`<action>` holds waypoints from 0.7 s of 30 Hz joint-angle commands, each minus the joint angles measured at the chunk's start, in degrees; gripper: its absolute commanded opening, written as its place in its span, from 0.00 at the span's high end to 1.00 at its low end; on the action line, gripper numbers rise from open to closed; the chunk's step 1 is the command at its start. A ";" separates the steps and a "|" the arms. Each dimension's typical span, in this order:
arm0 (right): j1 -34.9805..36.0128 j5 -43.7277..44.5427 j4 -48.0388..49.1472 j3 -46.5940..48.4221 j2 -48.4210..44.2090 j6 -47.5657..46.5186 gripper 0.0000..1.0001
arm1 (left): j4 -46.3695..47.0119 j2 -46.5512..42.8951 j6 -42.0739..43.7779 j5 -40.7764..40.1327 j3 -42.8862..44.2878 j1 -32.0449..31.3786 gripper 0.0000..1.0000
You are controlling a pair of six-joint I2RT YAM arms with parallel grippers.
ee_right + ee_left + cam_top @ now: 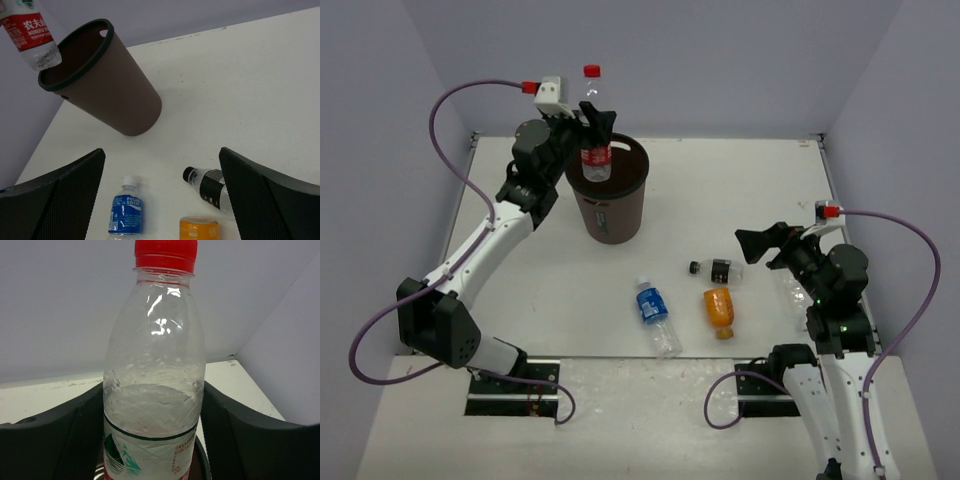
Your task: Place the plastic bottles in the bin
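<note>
The red-label bottle (595, 150) hangs upright, cap up, with its base over the mouth of the bin (610, 215), a little front-left of the middle. The left gripper (593, 125) is clamped on it at the shoulder, above the label. In the left wrist view one finger (75, 440) presses each flank of the clear body.

This looks like the release stage for this bottle. Since the base sits inside the rim, the bottle should drop into the bin as the jaws part.

Four more bottles lie on their sides on the table (740, 190), out toward 4 and 5 o'clock from the bin. They are the blue-label bottle (655, 315), the black-label bottle (717, 269), the orange bottle (719, 310) and a clear bottle by the right arm, none of them touching.

The right gripper (772, 248) hovers empty at 2 o'clock of the black-label bottle, its jaws spread wide. It seems best placed to take that bottle next.
</note>
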 commanded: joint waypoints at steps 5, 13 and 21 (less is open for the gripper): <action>-0.26 -0.32 1.88 -0.48 -0.21 -0.72 0.01 | 5.02 -3.48 2.36 -0.56 -1.29 -0.73 0.13; -0.21 1.74 0.83 -0.07 0.49 -0.09 0.01 | 4.95 -7.54 0.98 0.17 -4.05 -1.19 0.00; -0.23 5.36 -0.07 0.16 0.84 0.98 0.01 | 0.00 -9.59 -2.54 0.42 -4.43 -2.85 0.00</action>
